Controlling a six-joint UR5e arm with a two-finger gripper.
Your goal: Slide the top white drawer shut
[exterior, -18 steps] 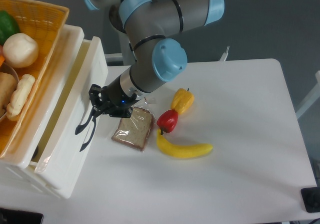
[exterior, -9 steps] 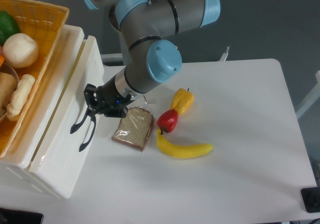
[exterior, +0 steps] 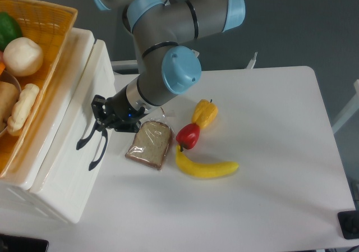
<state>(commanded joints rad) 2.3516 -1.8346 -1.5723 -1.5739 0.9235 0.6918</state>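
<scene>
The top white drawer [exterior: 76, 114] stands at the left of the table, its front panel almost flush with the cabinet [exterior: 17, 198], with only a thin gap showing. Its curved black handle [exterior: 84, 139] sits just left of my gripper. My gripper [exterior: 101, 116] looks shut and empty, with its fingertips pressed against the drawer front beside the handle. The matching lower drawer front [exterior: 70, 198] with its own black handle [exterior: 99, 152] lies just below.
A yellow wicker basket [exterior: 39, 16] with vegetables sits on top of the cabinet. A wrapped slice of bread [exterior: 150, 144], a red pepper [exterior: 188, 134], a yellow pepper [exterior: 205, 113] and a banana [exterior: 205, 168] lie on the white table [exterior: 269, 151] right of the gripper.
My gripper has moved left, pushing the top drawer front in toward the cabinet. The gap that showed the drawer's inside has nearly gone.
</scene>
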